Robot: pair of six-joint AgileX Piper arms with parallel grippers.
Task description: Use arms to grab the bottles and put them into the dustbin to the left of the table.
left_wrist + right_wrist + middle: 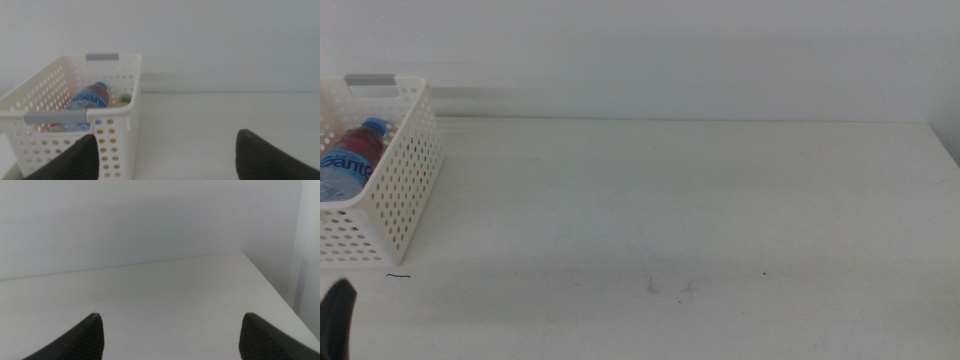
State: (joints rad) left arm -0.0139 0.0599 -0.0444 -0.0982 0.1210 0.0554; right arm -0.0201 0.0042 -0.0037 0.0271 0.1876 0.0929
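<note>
Dustbin [390, 190] cut off at far left of surface [700, 200]; water bottle [345, 165] lies inside, red can mostly hidden. Left wrist view adds yellow bottle's cap [122, 100]. My left hand [165, 155] released; right hand [170, 335] released over bare surface.

White table [720, 200], faintly scuffed; at its left end a white perforated dustbin [405, 180]
</note>
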